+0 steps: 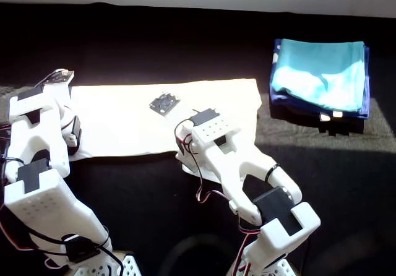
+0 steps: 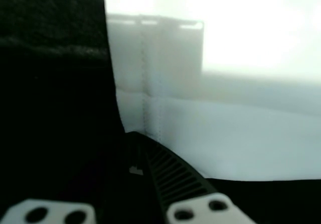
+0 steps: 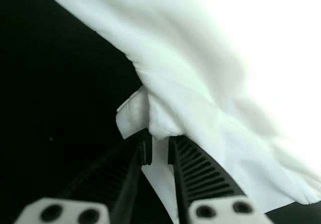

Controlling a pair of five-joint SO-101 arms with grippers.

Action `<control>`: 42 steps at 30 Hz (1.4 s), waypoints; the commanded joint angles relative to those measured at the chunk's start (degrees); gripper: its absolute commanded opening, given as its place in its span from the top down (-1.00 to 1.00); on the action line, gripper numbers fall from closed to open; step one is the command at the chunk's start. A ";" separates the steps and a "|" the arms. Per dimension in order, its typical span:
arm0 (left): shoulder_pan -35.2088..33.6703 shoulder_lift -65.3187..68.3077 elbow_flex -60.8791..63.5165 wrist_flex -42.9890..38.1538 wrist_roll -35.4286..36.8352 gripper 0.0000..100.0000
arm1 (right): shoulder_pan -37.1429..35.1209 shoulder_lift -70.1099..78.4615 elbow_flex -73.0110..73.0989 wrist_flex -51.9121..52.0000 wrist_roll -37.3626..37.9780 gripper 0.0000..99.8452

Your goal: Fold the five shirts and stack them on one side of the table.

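Between the nearly closed jaws of the right gripper (image 3: pixel 158 151), an edge of the white shirt (image 3: pixel 200 83) is being pinched for lifting into a fold; the left gripper (image 2: pixel 135 138) is shut.

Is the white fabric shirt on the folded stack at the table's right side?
No: the white fabric shirt lies spread out mid-table, apart from the stack of folded shirts, which has a turquoise shirt on top.
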 commanded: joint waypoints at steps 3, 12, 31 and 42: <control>0.48 0.13 0.31 -1.58 0.26 0.98 | 0.84 -0.13 -1.98 -3.74 -0.70 0.80; 0.48 0.13 0.31 -1.58 0.26 0.98 | 3.38 2.77 -2.51 -4.53 -0.62 0.99; 0.48 0.22 0.22 -1.58 0.26 0.98 | 0.31 -10.42 -0.40 6.81 -0.62 0.99; 0.48 0.22 0.22 -1.58 0.26 0.98 | -3.65 -4.35 -0.13 7.34 -0.26 0.99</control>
